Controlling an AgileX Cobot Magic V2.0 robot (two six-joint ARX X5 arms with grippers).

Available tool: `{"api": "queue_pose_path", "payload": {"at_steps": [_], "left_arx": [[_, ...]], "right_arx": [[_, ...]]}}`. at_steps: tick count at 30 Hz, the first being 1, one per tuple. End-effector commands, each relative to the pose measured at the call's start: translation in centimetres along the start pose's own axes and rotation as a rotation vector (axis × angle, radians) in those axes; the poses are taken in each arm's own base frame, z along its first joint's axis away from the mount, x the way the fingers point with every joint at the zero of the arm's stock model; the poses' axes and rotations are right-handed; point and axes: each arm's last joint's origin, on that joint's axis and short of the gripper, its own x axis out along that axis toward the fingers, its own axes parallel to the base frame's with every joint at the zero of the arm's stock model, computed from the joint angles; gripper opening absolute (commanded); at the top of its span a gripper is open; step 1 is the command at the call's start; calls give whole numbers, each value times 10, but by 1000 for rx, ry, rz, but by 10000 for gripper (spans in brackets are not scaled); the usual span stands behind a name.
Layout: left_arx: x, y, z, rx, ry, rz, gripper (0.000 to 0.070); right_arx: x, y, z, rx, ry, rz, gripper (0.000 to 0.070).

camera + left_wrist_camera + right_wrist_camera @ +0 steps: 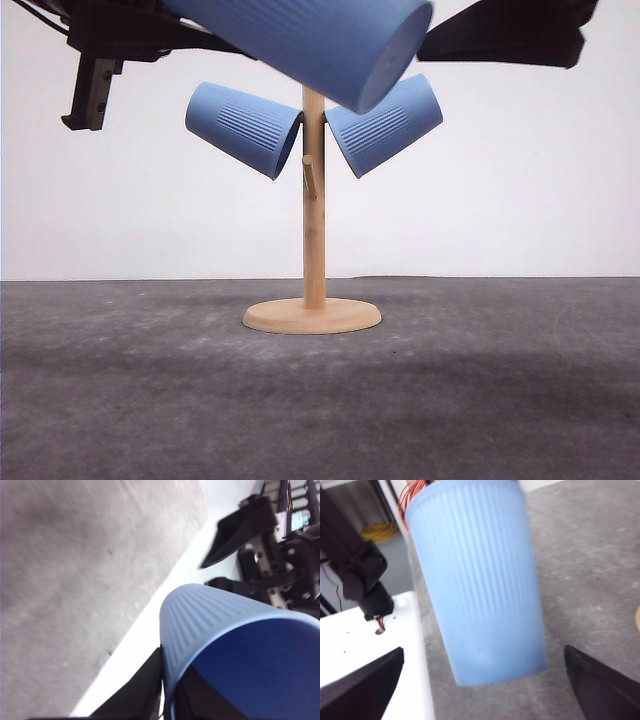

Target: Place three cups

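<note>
Two light-blue ribbed cups hang tilted on the upper pegs of the wooden peg stand: the left hung cup and the right hung cup, mouths toward the central post, one on each side of it. A short lower peg on the post's near side is bare. The stand's round base rests on the grey table. The third cup is carried high, lying nearly on its side in front of and above the stand, its narrow closed end toward the right. In the left wrist view the left gripper pinches this cup's rim, one finger outside the wall and one inside the mouth. The right gripper has its fingers spread wide, the third cup between them but touching neither. Judged risks: the hold is on a thin rim wall only, so a quick tilt could let the cup rotate or slip out; steering toward the free peg, the large cup body could knock either hung cup off its peg or push the light stand over; and if the mouth misses the short peg, the cup would drop to the table.
</note>
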Motion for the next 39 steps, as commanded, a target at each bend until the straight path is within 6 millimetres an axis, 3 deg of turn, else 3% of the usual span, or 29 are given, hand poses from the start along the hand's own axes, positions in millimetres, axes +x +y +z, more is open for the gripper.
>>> {"api": "queue_pose_path", "payload": {"at_steps": [1,9,23,32,35,39], "left_arx": [[5,-1,2,-1,11,-5,9],[15,-8,-1,9,51,-19,9],[19,-11,-2,13,66,-24,9],[19,-11,-2,21,65,-24,17],[19,-11,-2,26,64,-24,43],[17,-10,-2,27,59,-21,245]], "right_arx": [[3,3,6,-43,-9,7,681],[14,10,3,-74,27,-5,673],[16,12,1,-72,57,-43,461],[16,12,0,-61,61,-43,440],[15,12,0,-39,59,-43,440],[12,13,0,-17,64,-45,440]]}}
